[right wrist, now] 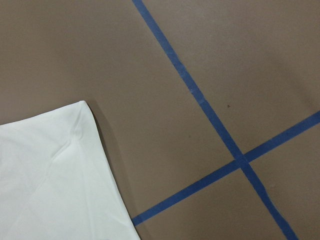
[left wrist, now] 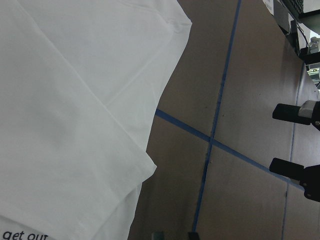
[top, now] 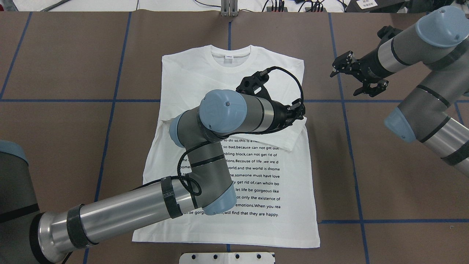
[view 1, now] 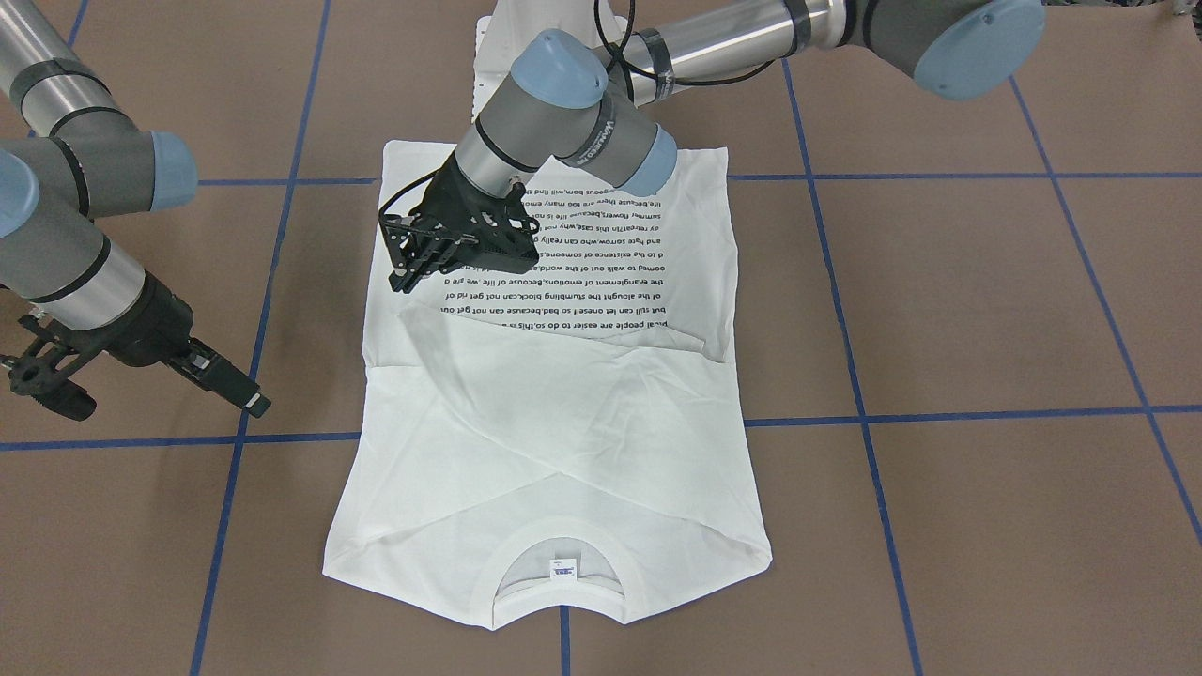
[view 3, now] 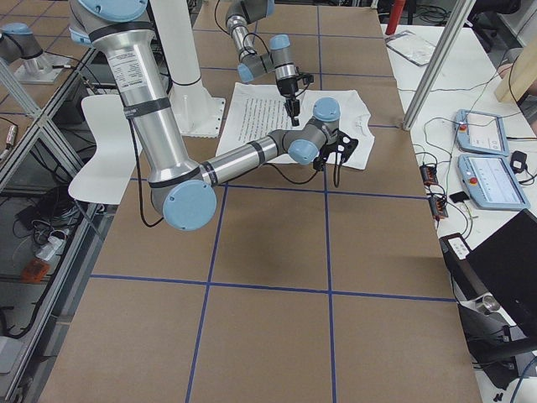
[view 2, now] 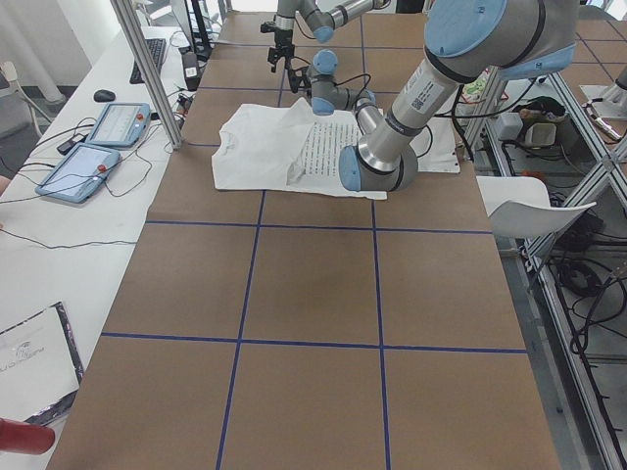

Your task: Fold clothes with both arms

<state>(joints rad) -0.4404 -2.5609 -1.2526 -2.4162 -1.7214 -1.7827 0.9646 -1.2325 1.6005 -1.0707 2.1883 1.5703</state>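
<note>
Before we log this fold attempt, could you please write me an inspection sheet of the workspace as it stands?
Surface: brown table with a blue tape grid.
Job's things: white T-shirt lies flat, print up; sleeves are folded across the chest; collar is toward the operators' side.
Clutter: nothing seen.
Grippers: left gripper is at the shirt's side edge, fingers apart, holding nothing; right gripper is beside the shirt over bare table, fingers apart, holding nothing.
Cables: black cable loops off the left wrist, above the shirt.
Surroundings: white pedestal is by the shirt's hem; two teach pendants are on a side bench.
</note>
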